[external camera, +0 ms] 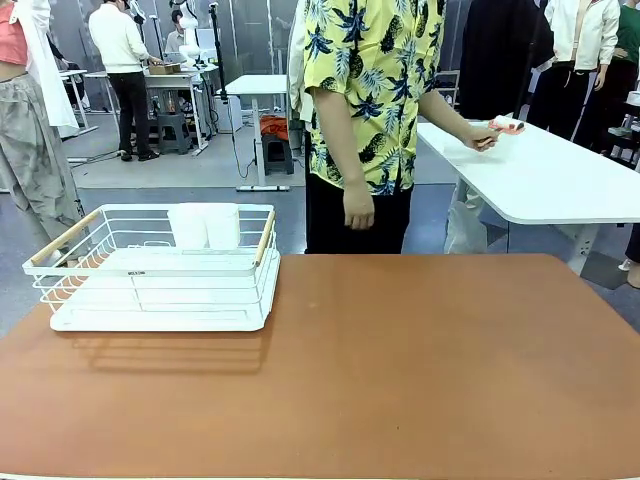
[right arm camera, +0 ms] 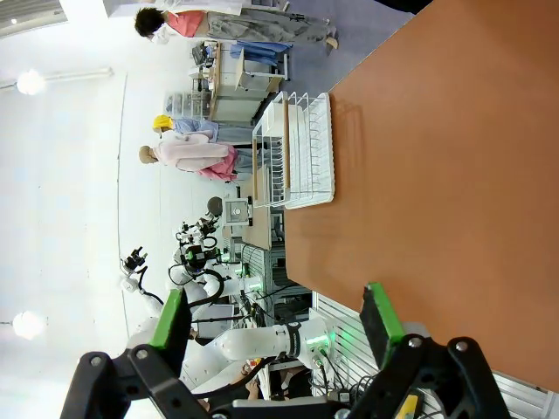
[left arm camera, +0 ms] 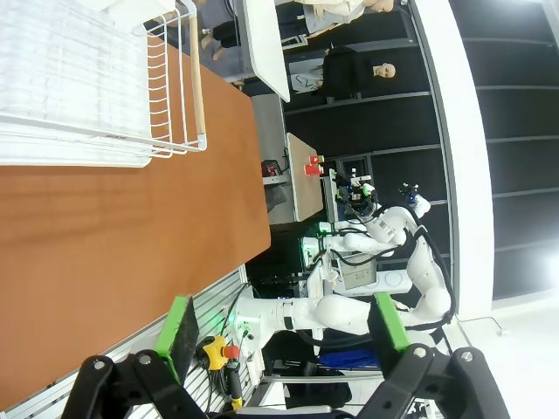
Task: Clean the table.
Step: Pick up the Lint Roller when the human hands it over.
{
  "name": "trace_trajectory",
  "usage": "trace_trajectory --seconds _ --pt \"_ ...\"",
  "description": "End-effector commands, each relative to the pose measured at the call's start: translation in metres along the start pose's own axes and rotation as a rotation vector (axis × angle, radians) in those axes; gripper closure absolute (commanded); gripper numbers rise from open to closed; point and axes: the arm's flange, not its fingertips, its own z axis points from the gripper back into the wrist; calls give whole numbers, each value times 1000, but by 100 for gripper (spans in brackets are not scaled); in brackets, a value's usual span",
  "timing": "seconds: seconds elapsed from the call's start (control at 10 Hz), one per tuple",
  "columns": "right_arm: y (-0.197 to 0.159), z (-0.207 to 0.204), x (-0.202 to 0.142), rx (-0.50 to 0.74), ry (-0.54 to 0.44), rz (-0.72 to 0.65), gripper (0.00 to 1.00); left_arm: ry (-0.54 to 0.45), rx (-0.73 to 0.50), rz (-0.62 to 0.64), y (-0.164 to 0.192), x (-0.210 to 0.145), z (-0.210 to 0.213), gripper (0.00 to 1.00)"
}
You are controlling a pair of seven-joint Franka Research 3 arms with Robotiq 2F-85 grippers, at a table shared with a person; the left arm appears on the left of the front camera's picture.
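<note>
The left gripper [left arm camera: 284,330] hangs beyond the table's near edge, its green-padded fingers spread wide with nothing between them. The right gripper [right arm camera: 275,316] is likewise spread and empty. Both seem parked off the work surface, probably to leave the person free reach over it.

The table [external camera: 400,380] fills the front view's foreground. Its reddish-brown top is bare apart from a white wire rack [external camera: 150,285] sitting at the far left corner. Tucked there, the rack leaves most of the top open, which would suit wiping. Two white cups [external camera: 205,225], as they appear, stand upright against the rack's far side.

Just behind the far edge stands the person [external camera: 375,100], one hand [external camera: 357,208] hanging loose above the table's edge. The other hand [external camera: 483,137] reaches sideways to the white table [external camera: 560,185] and rests on a small red-and-white item [external camera: 507,125]. What the item is cannot be told, though it may be something to clean with.
</note>
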Motion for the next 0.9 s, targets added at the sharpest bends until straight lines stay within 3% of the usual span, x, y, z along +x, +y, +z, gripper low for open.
trace_trajectory --seconds 0.0,0.8 --pt "2 1 -2 4 -2 -3 0 -1 -6 -1 0 -1 2 0" --pt "2 1 -2 4 -2 -3 0 -1 -6 -1 0 -1 2 0"
